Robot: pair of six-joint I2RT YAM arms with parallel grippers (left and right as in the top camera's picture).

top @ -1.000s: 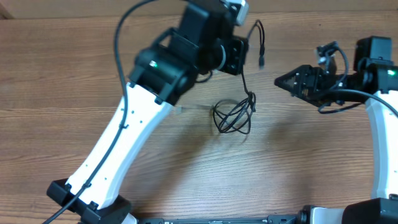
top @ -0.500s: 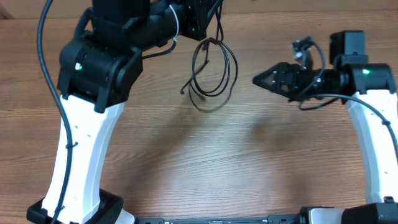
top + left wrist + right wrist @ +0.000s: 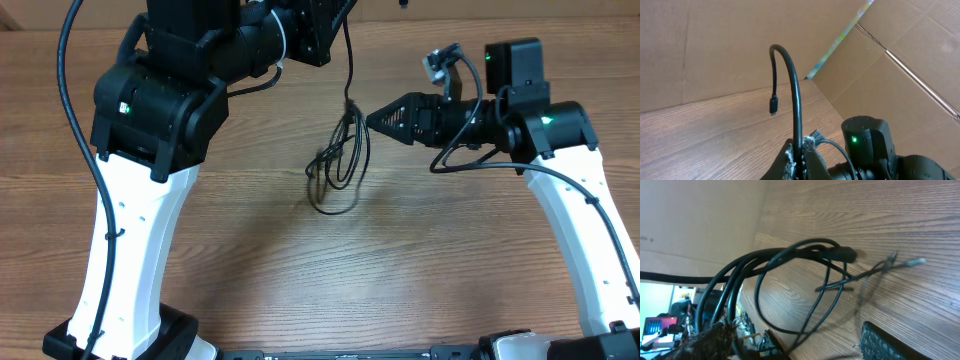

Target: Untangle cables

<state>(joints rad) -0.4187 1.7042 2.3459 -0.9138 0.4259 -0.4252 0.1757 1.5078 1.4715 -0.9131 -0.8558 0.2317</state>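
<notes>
Presently the cables (image 3: 347, 118) hang as a small tangled coil from a single strand pinched tight in the left fingers (image 3: 789, 161), which are raised well above the worktop (image 3: 450, 260). A short tail arches over the pinch and ends in a free plug (image 3: 773, 106). Whether the lowest loop touches the worktop cannot be told from the overhead view. The right fingers (image 3: 715, 340) stand parted and hold nothing, and the bundled strands run just beside one of them. The main hazard, in my judgement, is an indiscriminate grip: several strands lie side by side at that point, so closing there would likely catch two or three together, and pulling the arms apart would then cinch the loops tighter rather than free them. A second hazard is the left hold itself. It bears the whole coil on one thin cord close to its end, so a sideways tug from the right could draw the cord through the pinch and drop the bundle. A pale tip (image 3: 917, 260) and crossed thin strands sit at the coil's far side and could snag on a loop if dragged through.
</notes>
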